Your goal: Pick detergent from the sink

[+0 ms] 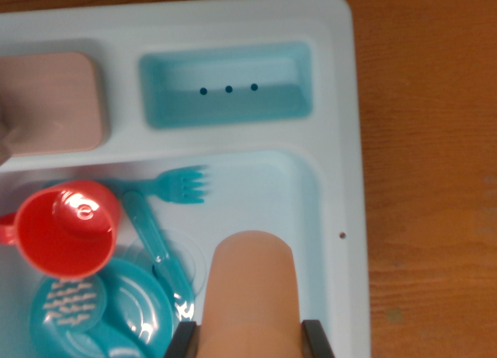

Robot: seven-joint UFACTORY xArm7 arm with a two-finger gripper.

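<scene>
At the wrist view's left, a red cup (68, 227) is lying in the sink (330, 218), above a blue plate (105, 311). A blue fork (167, 185) is resting beside the cup. Further right, the orange detergent bottle (250, 292) is standing between the two dark fingers (317, 340) of the gripper (250, 338), which are pressing both its sides and gripping it, lifted above the sink basin.

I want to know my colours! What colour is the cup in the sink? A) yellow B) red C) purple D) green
B: the cup is red, sitting at the wrist view's left in the sink, next to the blue fork.
</scene>
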